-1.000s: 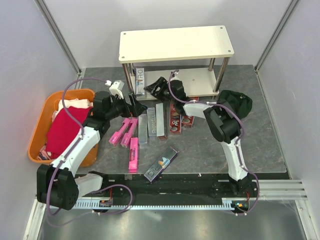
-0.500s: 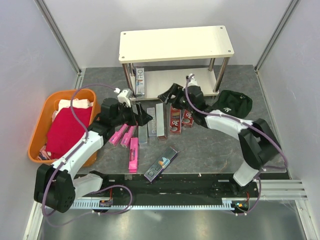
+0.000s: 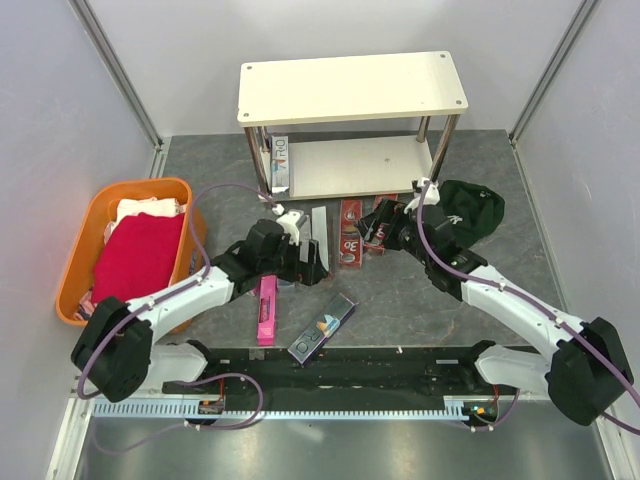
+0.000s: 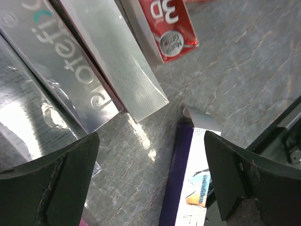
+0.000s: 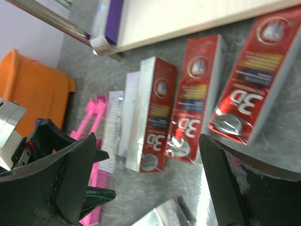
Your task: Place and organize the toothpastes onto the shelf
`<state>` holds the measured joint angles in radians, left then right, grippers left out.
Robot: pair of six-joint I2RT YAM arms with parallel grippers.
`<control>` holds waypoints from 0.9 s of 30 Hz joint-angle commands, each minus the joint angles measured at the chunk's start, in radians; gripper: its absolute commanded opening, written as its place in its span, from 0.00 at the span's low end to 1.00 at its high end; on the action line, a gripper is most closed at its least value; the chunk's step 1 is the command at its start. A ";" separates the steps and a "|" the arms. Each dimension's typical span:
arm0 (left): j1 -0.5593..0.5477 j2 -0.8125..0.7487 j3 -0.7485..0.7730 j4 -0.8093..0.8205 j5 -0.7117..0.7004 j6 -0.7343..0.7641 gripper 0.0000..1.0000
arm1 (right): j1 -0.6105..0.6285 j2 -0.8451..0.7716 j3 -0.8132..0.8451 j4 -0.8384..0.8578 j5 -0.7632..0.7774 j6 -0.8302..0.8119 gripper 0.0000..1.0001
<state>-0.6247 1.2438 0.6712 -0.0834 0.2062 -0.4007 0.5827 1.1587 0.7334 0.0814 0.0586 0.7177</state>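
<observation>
**Top view.** The shelf (image 3: 352, 88) has a bare top board. Its lower board carries one upright box (image 3: 281, 165) at its left end (the only one placed, as far as I can see). The other toothpastes (image 3: 349, 235) lie on the desk (image 3: 420, 290) in front of the shelf:
- silver boxes (image 3: 320, 225)
- red 3D boxes
- a pink box (image 3: 267, 310)
- a navy box (image 3: 323, 328), farthest from the shelf

The left hand (image 3: 310, 262) sits low in front of the shelf's left half. The right hand (image 3: 372, 222) is in front of its right half, over the red ones. An orange basket (image 3: 75, 270) with a red cloth (image 3: 135, 260) sits well to the shelf's left. A dark cloth (image 3: 470, 205) lies by its right front leg.

**Left wrist.** The jaws are spread fully and hold nothing. Between them are bare desk, the corners of the silver boxes and one end of the navy box.

**Right wrist.** This hand is also wide open and empty. Three red 3D boxes lie side by side beneath it, just in front of the shelf's lower board.

**Progress (my reading).** The task is barely begun. One box is in, and every other box is yet to be lifted and lined up on the boards.
</observation>
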 commanded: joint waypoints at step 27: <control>-0.431 0.335 0.183 -0.081 -0.240 0.085 0.92 | -0.046 0.029 -0.015 -0.115 0.017 -0.038 0.98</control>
<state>-1.0061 1.5349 0.7872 -0.1299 0.0597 -0.3630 0.5465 1.1866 0.7090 -0.0338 0.0792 0.6914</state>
